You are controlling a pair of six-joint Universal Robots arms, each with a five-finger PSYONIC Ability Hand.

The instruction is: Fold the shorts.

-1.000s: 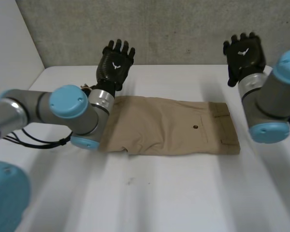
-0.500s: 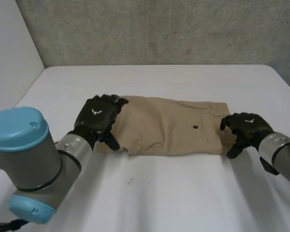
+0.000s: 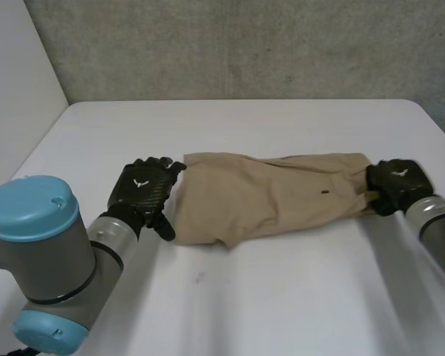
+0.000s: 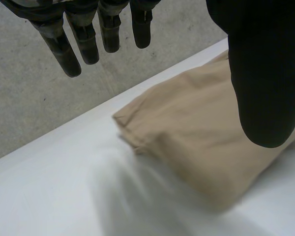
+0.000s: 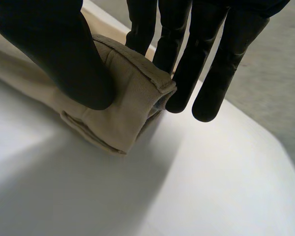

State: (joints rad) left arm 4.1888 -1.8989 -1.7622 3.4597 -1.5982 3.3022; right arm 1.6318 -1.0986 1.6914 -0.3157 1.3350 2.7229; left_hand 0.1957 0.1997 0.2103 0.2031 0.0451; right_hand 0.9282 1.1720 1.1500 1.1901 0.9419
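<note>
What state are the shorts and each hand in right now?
shorts: lying rumpled on the table, one end bunched.
left hand: open, fingers straight, at the shorts' other end.
right hand: shut on the shorts, thumb and fingers pinching the bunched end.

Table (image 3: 230,304): white, grey wall (image 3: 245,44) behind.
Shorts (image 3: 267,199): tan, rumpled, lying lengthwise across the middle; dark button (image 3: 325,193) near the right end.
Left hand (image 3: 141,191): fingers straight, just beside the shorts' left edge.
Right hand (image 3: 398,182): at the shorts' right end, fingers curled onto the cloth.
</note>
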